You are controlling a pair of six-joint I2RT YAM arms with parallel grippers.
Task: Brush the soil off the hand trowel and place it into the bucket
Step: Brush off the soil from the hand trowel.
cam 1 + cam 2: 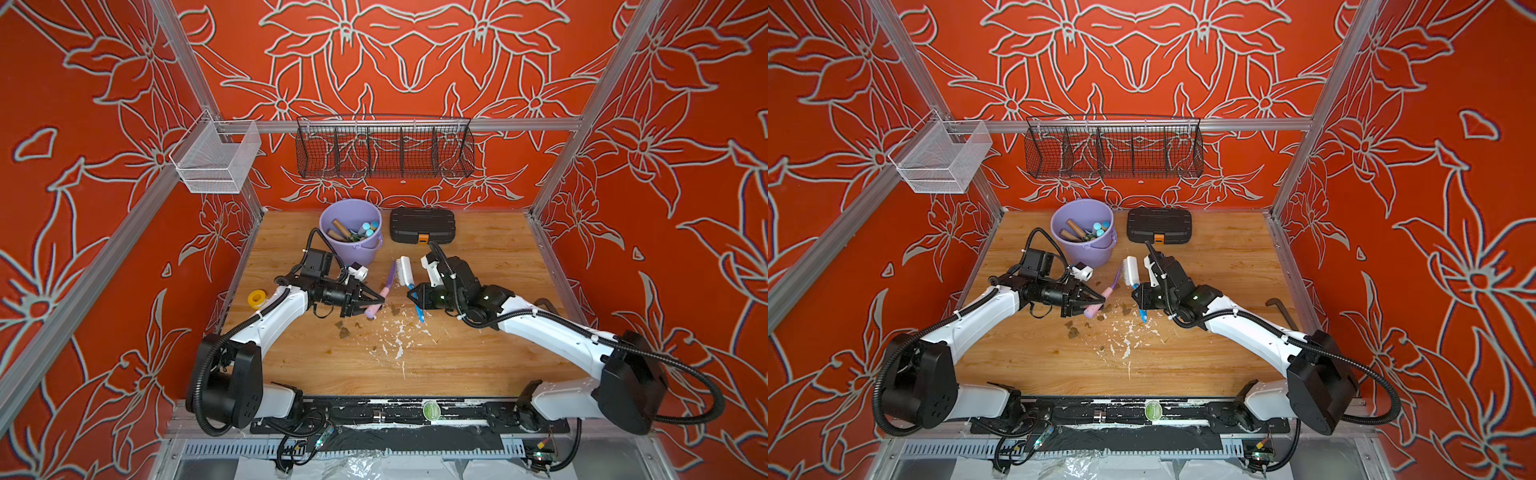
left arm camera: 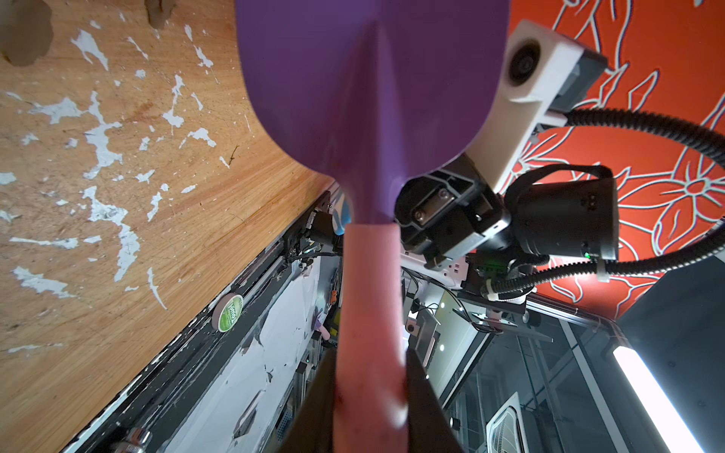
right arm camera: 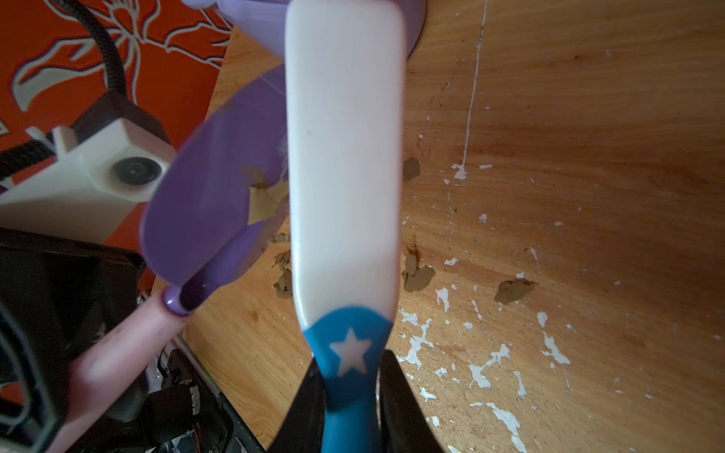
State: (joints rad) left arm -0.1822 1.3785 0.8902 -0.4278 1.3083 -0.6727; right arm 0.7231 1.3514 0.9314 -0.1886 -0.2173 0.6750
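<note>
Hand trowel (image 1: 390, 276), purple blade, pink handle: we found it raised over the surface (image 1: 478, 353), near the bucket (image 1: 353, 251) but outside it, left pincer (image 1: 381, 300) clenched on the handle. Brush (image 1: 404, 269), white back: right pincer (image 1: 412, 294) grasping its blue handle, bristles just beside the blade; contact we could not tell. Soil (image 3: 263, 204): a patch on the blade, clumps on the surface below. We judged short strokes toward the tip, blade held steady and tilted, would serve best.
</note>
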